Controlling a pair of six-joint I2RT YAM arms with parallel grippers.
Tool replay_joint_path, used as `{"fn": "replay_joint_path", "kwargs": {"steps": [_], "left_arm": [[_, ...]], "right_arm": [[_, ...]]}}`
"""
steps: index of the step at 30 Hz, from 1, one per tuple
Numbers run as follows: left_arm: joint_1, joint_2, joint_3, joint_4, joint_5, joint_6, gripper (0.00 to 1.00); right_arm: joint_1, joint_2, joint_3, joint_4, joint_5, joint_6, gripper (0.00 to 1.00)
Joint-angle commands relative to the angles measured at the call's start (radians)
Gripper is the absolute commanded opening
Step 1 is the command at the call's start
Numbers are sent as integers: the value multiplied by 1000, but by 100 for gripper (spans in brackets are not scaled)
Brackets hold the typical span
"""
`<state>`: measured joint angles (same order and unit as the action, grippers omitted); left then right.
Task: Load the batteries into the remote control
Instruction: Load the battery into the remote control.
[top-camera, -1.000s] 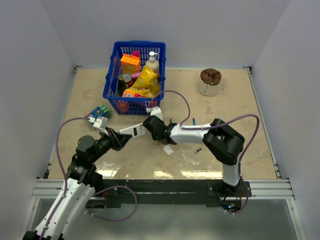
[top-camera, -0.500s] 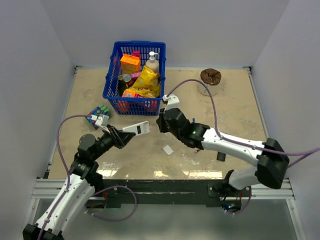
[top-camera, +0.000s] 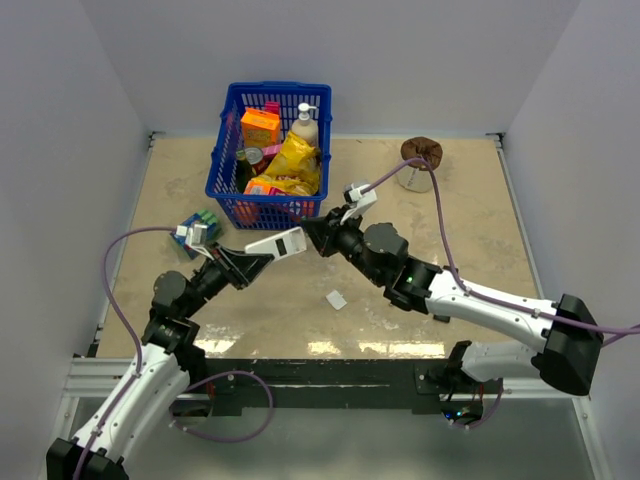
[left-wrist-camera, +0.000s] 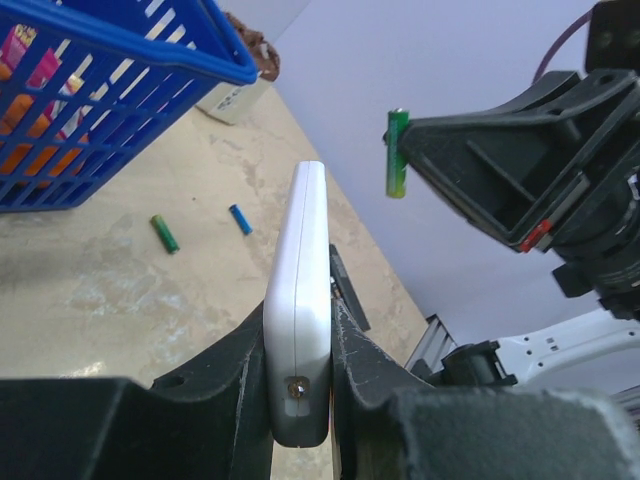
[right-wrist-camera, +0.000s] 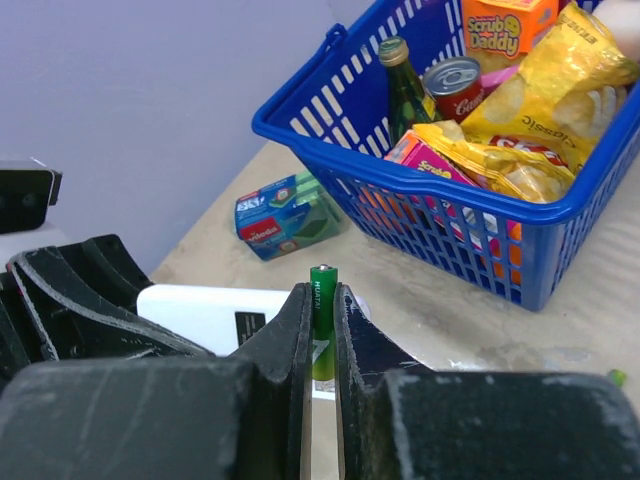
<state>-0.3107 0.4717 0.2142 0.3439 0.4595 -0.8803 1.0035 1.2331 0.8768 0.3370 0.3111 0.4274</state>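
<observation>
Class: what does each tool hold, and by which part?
Left tool clamps the white remote by one end. Right tool pinches a green battery by its middle.

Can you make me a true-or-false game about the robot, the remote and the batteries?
1. The left tool holds the white remote. True.
2. The right tool is empty. False: it pinches a green battery.
3. The blue basket is empty. False: it holds snack packets and a can.
4. A loose green battery and a loose blue battery lie on the table. True.
5. The pinched battery is inside the remote. False: it is held in the air, apart from the remote.
</observation>
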Motion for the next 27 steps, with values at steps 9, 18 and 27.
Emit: {"fn": "replay_joint_path", "kwargs": {"steps": [9,18,27], "left_arm": [[-4,10,-18,257,7,-150,0],[-2,7,-6,283,-7,-200,0],[-4,4,-2,300,-28,-250,0]], "right_arm": [[20,5,-52,230,-26,-45,0],[26,28,-42,267,-47,-58,0],[29,49,-59,293,-49,-49,0]]}}
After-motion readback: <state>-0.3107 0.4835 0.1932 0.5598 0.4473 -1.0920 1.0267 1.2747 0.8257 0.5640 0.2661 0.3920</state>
